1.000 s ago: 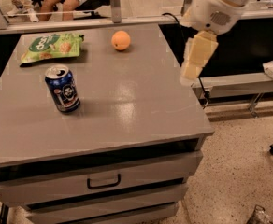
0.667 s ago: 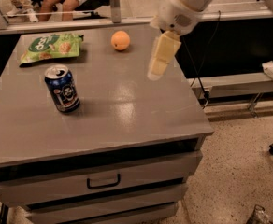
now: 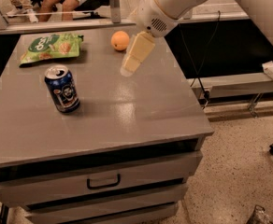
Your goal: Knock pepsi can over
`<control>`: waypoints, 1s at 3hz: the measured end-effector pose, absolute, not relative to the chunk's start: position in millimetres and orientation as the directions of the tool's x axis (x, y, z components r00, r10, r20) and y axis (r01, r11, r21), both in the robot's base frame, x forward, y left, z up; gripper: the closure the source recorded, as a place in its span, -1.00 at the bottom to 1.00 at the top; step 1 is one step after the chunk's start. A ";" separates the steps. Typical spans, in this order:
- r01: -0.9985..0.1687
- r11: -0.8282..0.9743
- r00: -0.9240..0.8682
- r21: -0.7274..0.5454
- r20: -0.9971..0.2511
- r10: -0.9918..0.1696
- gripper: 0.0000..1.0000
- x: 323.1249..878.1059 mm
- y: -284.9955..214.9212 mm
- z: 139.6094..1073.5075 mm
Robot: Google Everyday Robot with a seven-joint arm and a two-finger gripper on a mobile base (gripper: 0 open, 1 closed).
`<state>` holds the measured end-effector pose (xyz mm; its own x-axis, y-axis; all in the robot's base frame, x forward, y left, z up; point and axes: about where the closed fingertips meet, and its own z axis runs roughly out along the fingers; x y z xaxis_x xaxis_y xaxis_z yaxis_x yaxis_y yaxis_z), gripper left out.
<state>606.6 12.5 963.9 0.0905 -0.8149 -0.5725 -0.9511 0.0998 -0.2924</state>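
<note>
The pepsi can (image 3: 61, 88), dark blue with a silver top and a round whitish logo, stands upright on the left part of the grey table top (image 3: 127, 111). My gripper (image 3: 127, 70) hangs from the white arm above the middle of the table. It is to the right of the can and a little behind it, not touching it. Its cream fingers (image 3: 136, 54) point down and to the left.
A green snack bag (image 3: 51, 45) lies at the back left of the table. An orange fruit (image 3: 120, 40) sits at the back, just behind my gripper. The table has drawers (image 3: 104, 181) in front. People sit behind a railing at the back.
My arm has swung left, from beyond the table's right edge to above its middle, closer to the can. The can has not moved.
</note>
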 end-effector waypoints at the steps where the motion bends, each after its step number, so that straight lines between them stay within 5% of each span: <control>1: -0.951 0.100 0.091 -0.292 -0.572 -0.815 -1.00 606.6 12.5 963.9; 3: -0.963 0.027 0.181 -0.267 -0.720 -0.670 -1.00 623.0 54.7 956.0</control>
